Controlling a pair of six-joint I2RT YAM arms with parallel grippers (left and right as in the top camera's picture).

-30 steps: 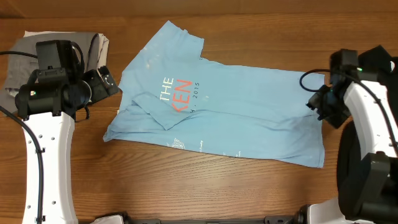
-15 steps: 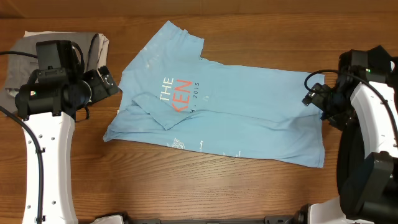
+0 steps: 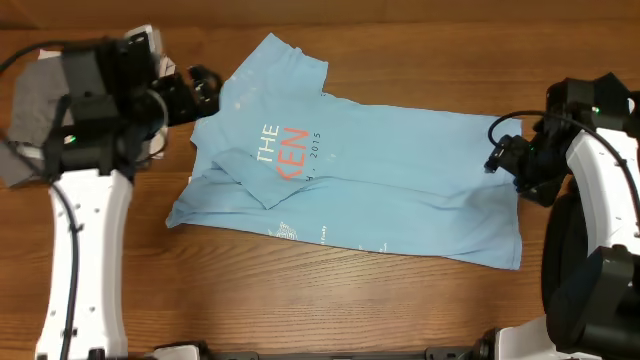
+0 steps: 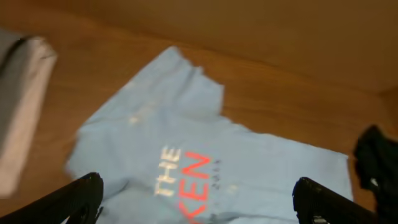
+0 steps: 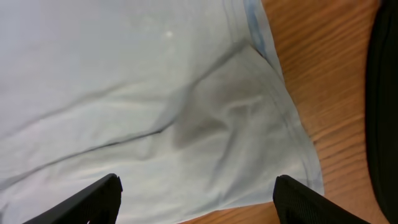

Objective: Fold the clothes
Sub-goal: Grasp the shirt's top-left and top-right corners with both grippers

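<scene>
The clothes, a light blue T-shirt (image 3: 400,170) with white and orange-red lettering, lie flat across the table, the left side partly folded in. My left gripper (image 3: 207,88) hovers open at the shirt's far left edge, beside the sleeve. In the left wrist view the T-shirt (image 4: 186,124) lies below the open gripper (image 4: 199,202), nothing between its fingers. My right gripper (image 3: 495,157) stands open at the shirt's right end. In the right wrist view the gripper (image 5: 199,202) spans the T-shirt (image 5: 155,93) hem corner without holding it.
Folded grey trousers (image 3: 30,95) lie at the far left corner, partly under my left arm, and show at the left edge as trousers (image 4: 18,112). Bare wooden table (image 3: 300,300) runs along the front. A separate black item lies right of the hem.
My left arm has swung away from the trousers, toward the far side and right, up to the shirt's sleeve. The right gripper shifted slightly left and its jaws widened.
</scene>
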